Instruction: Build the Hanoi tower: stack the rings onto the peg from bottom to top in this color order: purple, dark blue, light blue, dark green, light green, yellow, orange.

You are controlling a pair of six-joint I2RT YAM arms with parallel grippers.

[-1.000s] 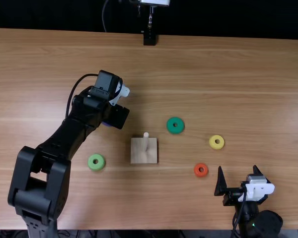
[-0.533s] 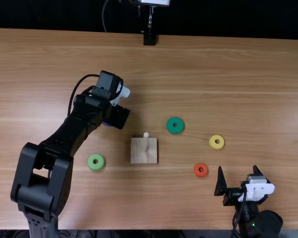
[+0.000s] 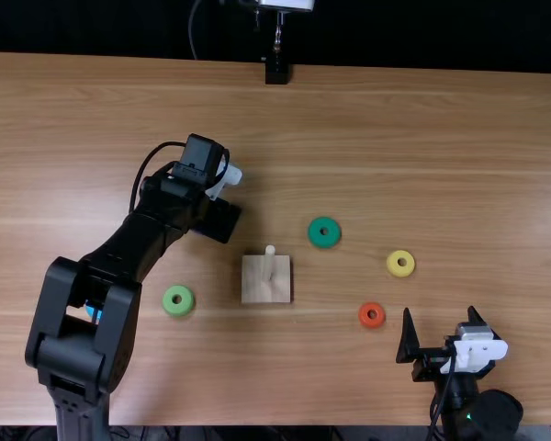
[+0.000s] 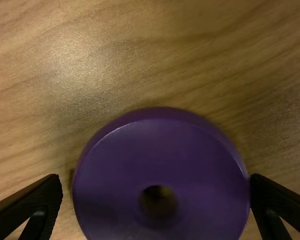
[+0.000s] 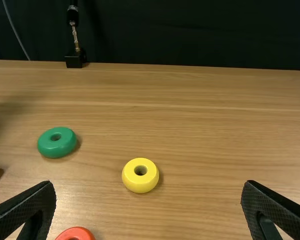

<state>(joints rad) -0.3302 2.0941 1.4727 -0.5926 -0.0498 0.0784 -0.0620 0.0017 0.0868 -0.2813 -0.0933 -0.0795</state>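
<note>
My left gripper (image 3: 218, 220) is low over the table, behind and left of the wooden base (image 3: 265, 292) with its bare peg (image 3: 269, 264). In the left wrist view, the purple ring (image 4: 120, 175) lies flat between the left gripper's (image 4: 156, 181) parted fingers, near or touching one, with a small gap at the other. My right gripper (image 3: 439, 316) stands open at the near right; in its wrist view, the right gripper (image 5: 149, 186) holds nothing. Loose rings: light green (image 3: 177, 300), dark green (image 3: 324, 231), yellow (image 3: 400, 264), orange (image 3: 371, 315). A blue ring (image 3: 93, 312) is partly covered by the left arm.
The left arm stretches over the table's left part, passing just left of the light green ring. A black stand (image 3: 276, 70) is at the table's far edge. The yellow ring (image 5: 140, 181) and dark green ring (image 5: 56, 142) lie beyond the right gripper.
My left arm has shifted slightly right, and its gripper a little toward the near edge. Part of the blue ring has come into sight beside the arm. The right arm has kept still.
</note>
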